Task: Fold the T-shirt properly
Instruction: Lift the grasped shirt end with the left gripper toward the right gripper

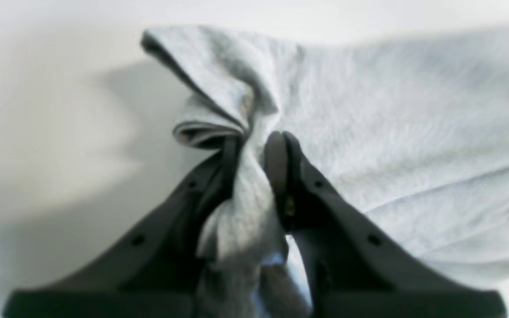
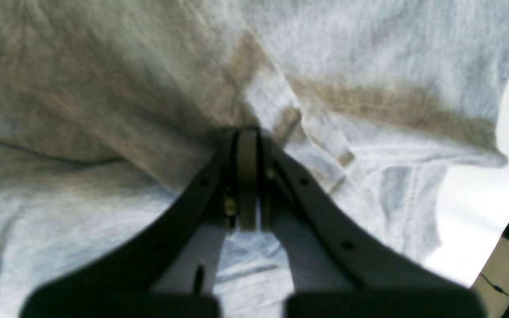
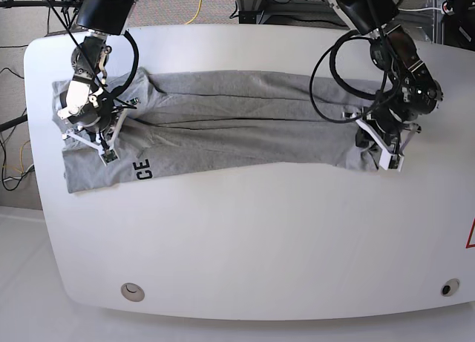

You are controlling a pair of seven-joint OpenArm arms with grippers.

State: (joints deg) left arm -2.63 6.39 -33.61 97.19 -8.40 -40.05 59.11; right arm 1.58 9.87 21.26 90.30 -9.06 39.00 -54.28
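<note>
Across the white table (image 3: 245,238) the grey T-shirt (image 3: 237,127) lies stretched in a long band between the two arms, black letters showing near its left end in the base view. At one end the left gripper (image 1: 254,154) pinches a bunched fold of cloth. At the other, the right gripper (image 2: 248,145) has its jaws pressed together against the fabric, though I cannot tell whether cloth is caught between them.

T-shirt (image 3: 223,123) lies stretched lengthwise across the far half of the table (image 3: 245,238), nearer the far edge than the near one. Right gripper (image 3: 100,138) sits on its end by the table's left edge, left gripper (image 3: 375,138) on its opposite end toward the right edge.
</note>
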